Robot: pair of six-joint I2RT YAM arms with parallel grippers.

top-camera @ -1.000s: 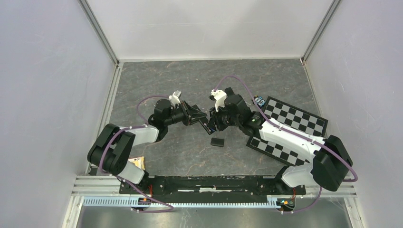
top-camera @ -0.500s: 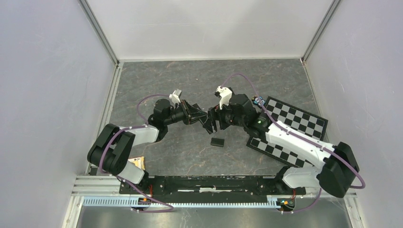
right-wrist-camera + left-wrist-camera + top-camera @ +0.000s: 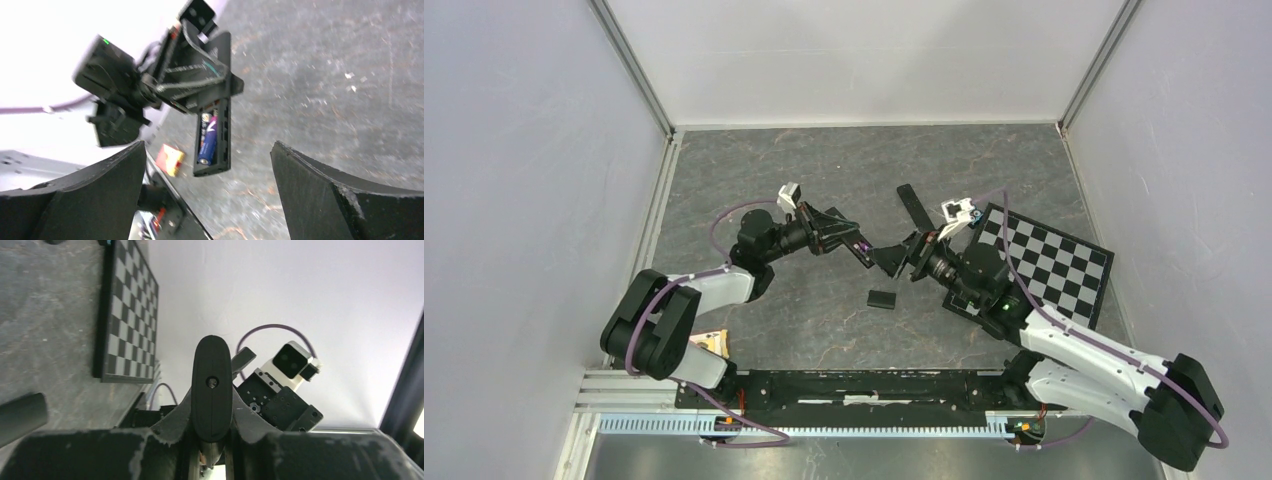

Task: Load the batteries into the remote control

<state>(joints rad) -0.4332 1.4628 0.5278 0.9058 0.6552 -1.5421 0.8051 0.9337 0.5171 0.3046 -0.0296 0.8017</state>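
In the overhead view, the remote control is held at mid-frame, clamped between the fingers of the left gripper. In the right wrist view, its open battery compartment is turned toward the camera, and a blue battery is seen lying inside it, left of the frame's centre. The right gripper is placed just right of the remote control, its fingers spread wide with nothing between them. A small black cover is seen flat on the table, just below the remote control in the overhead frame. A checkerboard is seen at the right.
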